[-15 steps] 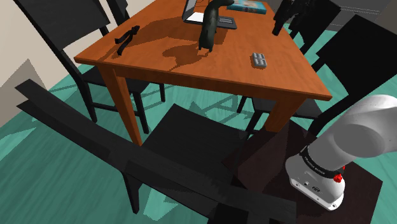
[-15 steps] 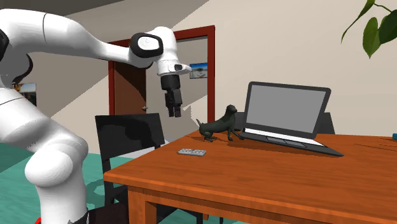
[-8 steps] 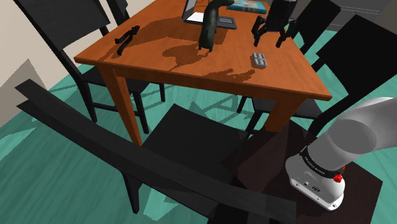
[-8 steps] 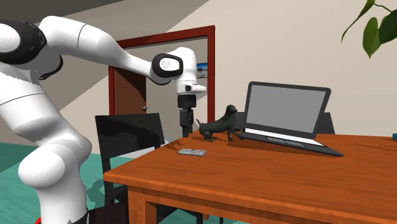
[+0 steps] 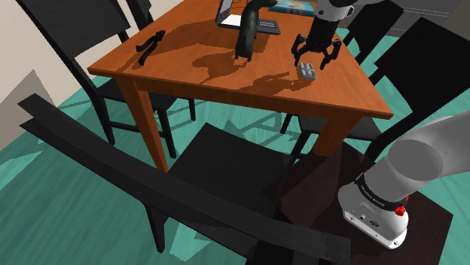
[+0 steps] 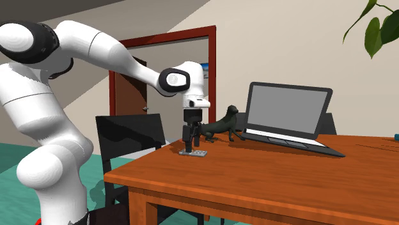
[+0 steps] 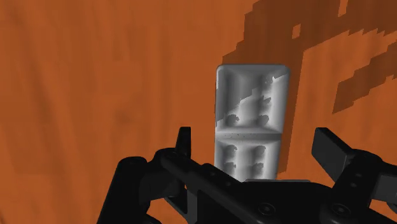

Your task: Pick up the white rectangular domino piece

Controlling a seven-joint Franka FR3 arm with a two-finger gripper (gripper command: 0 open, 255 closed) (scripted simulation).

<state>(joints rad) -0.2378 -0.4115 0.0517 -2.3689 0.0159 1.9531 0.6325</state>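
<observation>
- Hovering my gripper [image 5: 313,57] just above the grey domino [image 7: 251,118], I see its fingers spread wide, touching nothing.
- The domino lies flat on the wooden table [image 5: 188,60], near a dark dog figurine [image 6: 220,126].

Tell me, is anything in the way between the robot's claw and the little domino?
No, nothing visible is in the way. The open gripper hangs right above the pale grey domino, one finger to each side, with bare table around it. The dark dog figurine stands farther off.

Glossy white rounded arm [image 6: 96,48], dark joints [image 6: 171,78]; all-black two-finger gripper [image 5: 312,59]; red spot [image 5: 403,210] on base [image 5: 370,213]
</observation>
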